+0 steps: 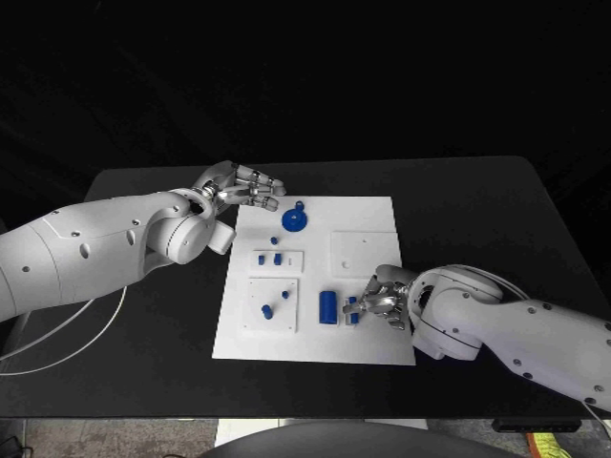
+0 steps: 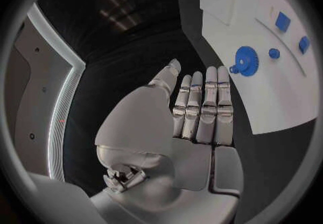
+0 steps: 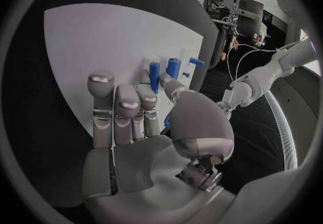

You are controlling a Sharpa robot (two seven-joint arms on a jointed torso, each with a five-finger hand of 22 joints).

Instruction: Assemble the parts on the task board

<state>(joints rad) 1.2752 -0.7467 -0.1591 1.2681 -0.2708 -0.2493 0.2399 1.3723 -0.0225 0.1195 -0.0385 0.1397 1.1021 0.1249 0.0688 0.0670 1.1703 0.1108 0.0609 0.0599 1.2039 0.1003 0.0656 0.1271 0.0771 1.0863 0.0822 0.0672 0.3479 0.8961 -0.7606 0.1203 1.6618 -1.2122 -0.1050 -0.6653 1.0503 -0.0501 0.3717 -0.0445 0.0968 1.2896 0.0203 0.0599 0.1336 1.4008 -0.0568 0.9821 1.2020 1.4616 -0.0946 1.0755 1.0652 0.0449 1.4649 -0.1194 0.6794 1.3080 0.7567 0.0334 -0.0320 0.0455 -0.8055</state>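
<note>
Right hand (image 1: 383, 303) at the board's (image 1: 368, 215) near edge, fingers touching a blue part (image 1: 351, 310); grasp cannot be confirmed. Cylinder (image 1: 327, 306) lies just beside. Gear (image 1: 295, 221) farther back. Left hand (image 1: 240, 187) released over bench (image 1: 471, 200).

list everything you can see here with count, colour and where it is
table: one, black, under everything
task board: one, white, middle of the table
raised plates: three, white, on the board; one on its right part, two stacked down its left part
gear: one, blue, far part of the board near the left hand
cylinder: one, blue, lying on the board's near half, just left of the right hand
small parts: several, blue, on the left plates and near the gear; exact count unclear
cables: two, white, looping beside the left arm
left hand: silver, fingers extended, holding nothing, at the board's far left corner
right hand: silver, over the board's near right part, fingertips at a small blue part; whether it grips it is unclear
</note>
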